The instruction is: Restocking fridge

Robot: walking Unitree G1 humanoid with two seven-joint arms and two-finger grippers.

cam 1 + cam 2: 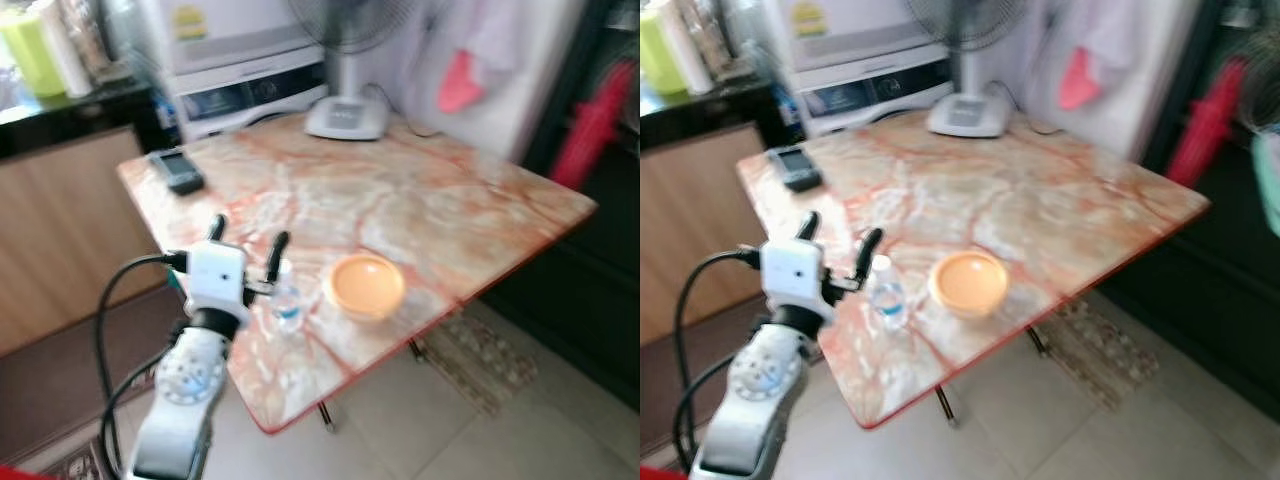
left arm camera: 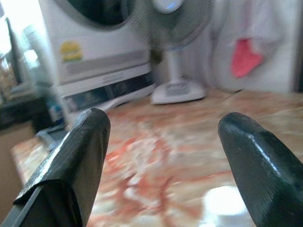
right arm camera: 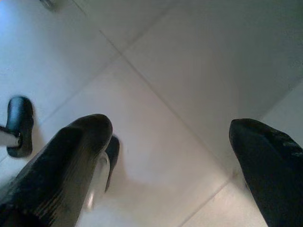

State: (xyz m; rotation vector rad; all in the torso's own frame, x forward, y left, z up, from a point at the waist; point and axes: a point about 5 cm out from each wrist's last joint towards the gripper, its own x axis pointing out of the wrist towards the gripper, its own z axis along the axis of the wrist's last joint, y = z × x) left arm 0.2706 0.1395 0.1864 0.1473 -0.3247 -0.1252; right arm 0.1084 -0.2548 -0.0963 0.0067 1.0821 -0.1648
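A small clear water bottle [image 1: 886, 296] with a white cap stands near the front edge of the marble-patterned table [image 1: 420, 190]. Just to its right sits an orange bowl [image 1: 367, 285]. My left gripper [image 1: 246, 243] is open and held over the table's front left part, its right finger just above and left of the bottle; nothing lies between the fingers [image 2: 85, 142]. In the right wrist view my right gripper [image 3: 170, 156] hangs open over pale floor tiles, well away from the table.
A dark phone-like device [image 1: 178, 172] lies at the table's left corner, and a fan base [image 1: 346, 117] stands at its far edge. A white appliance [image 1: 240, 80] stands behind the table, a wooden counter [image 1: 60, 210] on the left, a rug [image 1: 480, 360] under the table's right side.
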